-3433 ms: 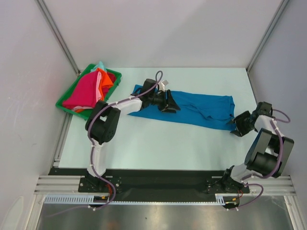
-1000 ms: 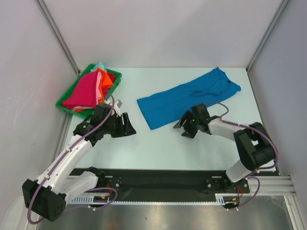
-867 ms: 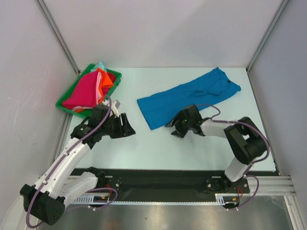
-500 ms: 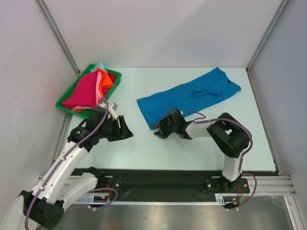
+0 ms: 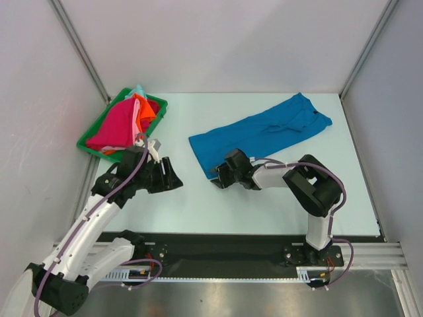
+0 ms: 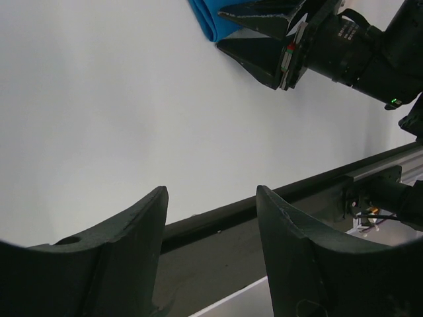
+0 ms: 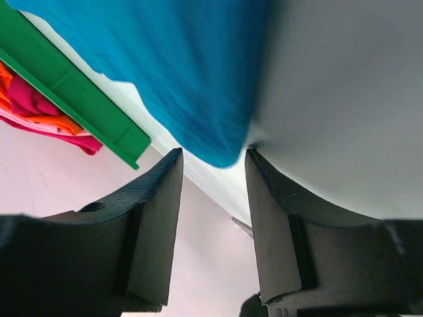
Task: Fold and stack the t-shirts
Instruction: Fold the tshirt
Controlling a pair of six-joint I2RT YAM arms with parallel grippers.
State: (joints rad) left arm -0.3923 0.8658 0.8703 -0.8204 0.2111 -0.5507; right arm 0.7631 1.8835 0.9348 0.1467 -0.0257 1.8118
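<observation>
Green tray (image 5: 99,119) at far-left corner of worktop (image 5: 198,205), heaped with t-shirts: magenta t-shirt (image 5: 115,125) on top, orange t-shirt (image 5: 147,109) beside it, mint t-shirt (image 5: 137,88) peeking at far rim. Blue t-shirt (image 5: 264,132) outside tray, a long band lying diagonally across mid-worktop. My right pincer (image 5: 215,178) low at band's near-left corner, fingers parted either side of cloth edge. My left pincer (image 5: 174,177) spread, empty, over bare worktop between tray and blue t-shirt, tips facing right pincer.

Green plastic tray (image 7: 73,89) at far-left corner, pale table (image 5: 198,205), black rail (image 5: 225,246) along near edge
</observation>
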